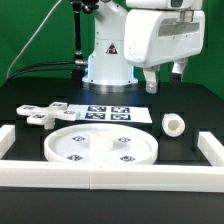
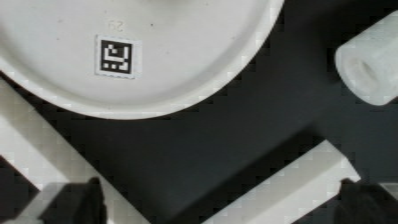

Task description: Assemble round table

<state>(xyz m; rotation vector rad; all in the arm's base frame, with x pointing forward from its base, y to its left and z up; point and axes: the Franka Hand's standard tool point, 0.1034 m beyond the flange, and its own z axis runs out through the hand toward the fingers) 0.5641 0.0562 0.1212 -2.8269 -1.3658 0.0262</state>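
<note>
The large rimmed round disc (image 1: pixel 103 148) lies flat on the black table near the front, with several tags on its face. The short cylindrical post (image 1: pixel 175 124) lies on its side toward the exterior view's right of the disc. The cross-shaped foot (image 1: pixel 38 116) lies at the exterior view's left. My gripper (image 1: pixel 163 78) hangs high above the table, in front of the post, open and empty. In the wrist view the disc (image 2: pixel 125 50) and part of the post (image 2: pixel 370 70) show far below my gripper (image 2: pixel 217 205), whose dark fingertips (image 2: pixel 71 200) stand wide apart.
The marker board (image 1: pixel 105 112) lies behind the disc, in front of the arm's base. Long white border rails (image 1: pixel 110 178) run along the front and both sides of the table, and they also show in the wrist view (image 2: pixel 267 190). Cables trail at the back left.
</note>
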